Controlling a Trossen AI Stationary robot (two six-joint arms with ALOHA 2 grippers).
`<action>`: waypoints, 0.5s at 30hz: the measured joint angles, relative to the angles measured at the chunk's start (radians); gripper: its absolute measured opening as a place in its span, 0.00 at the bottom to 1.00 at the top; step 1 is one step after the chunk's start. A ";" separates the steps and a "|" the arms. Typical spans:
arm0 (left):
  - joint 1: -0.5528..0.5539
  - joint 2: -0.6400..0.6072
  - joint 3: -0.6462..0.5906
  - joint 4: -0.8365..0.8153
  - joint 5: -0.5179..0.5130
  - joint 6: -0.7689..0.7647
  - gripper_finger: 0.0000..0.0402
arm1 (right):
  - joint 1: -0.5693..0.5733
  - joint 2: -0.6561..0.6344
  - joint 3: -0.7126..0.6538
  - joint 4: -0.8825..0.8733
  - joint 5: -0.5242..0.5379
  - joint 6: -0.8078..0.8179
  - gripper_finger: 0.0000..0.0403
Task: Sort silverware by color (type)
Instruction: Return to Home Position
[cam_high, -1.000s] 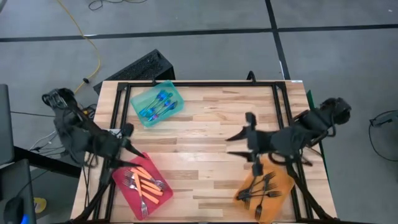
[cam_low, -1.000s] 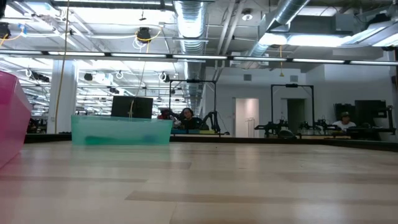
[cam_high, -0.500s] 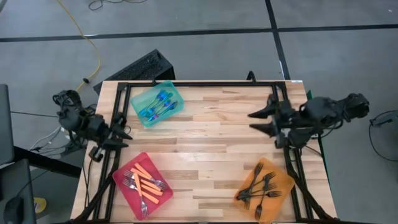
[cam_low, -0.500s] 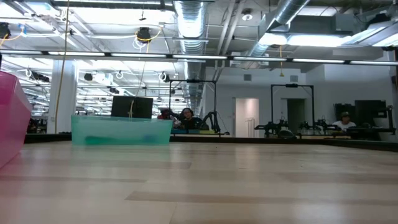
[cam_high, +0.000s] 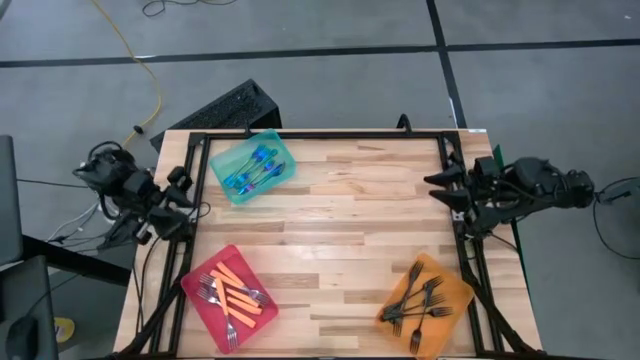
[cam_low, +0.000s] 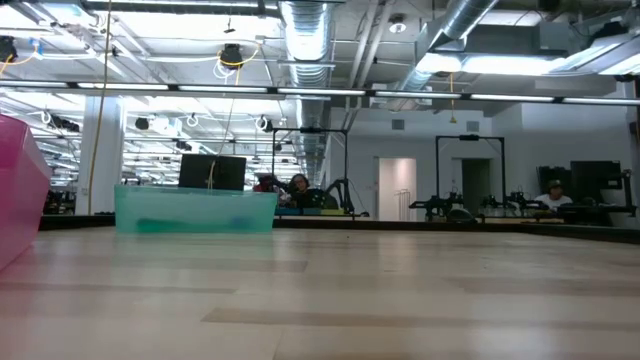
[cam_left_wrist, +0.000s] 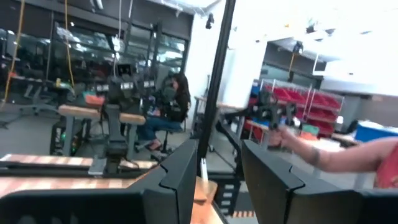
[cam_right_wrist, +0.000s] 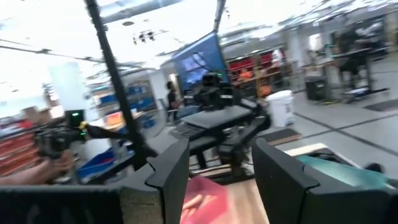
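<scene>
The silverware lies sorted in three trays on the wooden table. Blue-handled forks (cam_high: 255, 165) fill the teal tray (cam_high: 283, 150) at the far left. Orange-handled forks (cam_high: 232, 297) lie in the red tray (cam_high: 196, 285) at the near left. Black forks (cam_high: 420, 300) lie in the orange tray (cam_high: 460, 290) at the near right. My left gripper (cam_high: 190, 195) (cam_left_wrist: 219, 174) is drawn back at the table's left edge, open and empty. My right gripper (cam_high: 440, 190) (cam_right_wrist: 221, 174) is at the right edge, also open and empty.
A black frame rail (cam_high: 320, 136) runs round the tabletop. A black slab (cam_high: 225, 108) and a yellow cable (cam_high: 150, 90) lie on the floor beyond the far edge. In the low view the red tray (cam_low: 20, 190) and teal tray (cam_low: 195, 210) stand at the left. A person's arm (cam_left_wrist: 329, 155) shows beyond the table.
Both arms have pulled back from over the table. My left gripper went from beside the red tray to the left edge. My right gripper went from above the orange tray toward the right and far edges. Both tipped up to about level.
</scene>
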 joint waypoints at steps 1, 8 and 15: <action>0.000 -0.019 0.000 -0.006 -0.002 0.003 0.28 | -0.007 -0.025 -0.019 -0.002 0.014 0.000 0.48; 0.000 -0.117 -0.045 -0.025 -0.054 0.020 0.28 | -0.045 -0.230 -0.163 0.037 0.018 0.001 0.48; 0.005 -0.117 -0.117 -0.055 -0.089 -0.040 0.28 | -0.059 -0.377 -0.273 0.025 0.025 0.024 0.48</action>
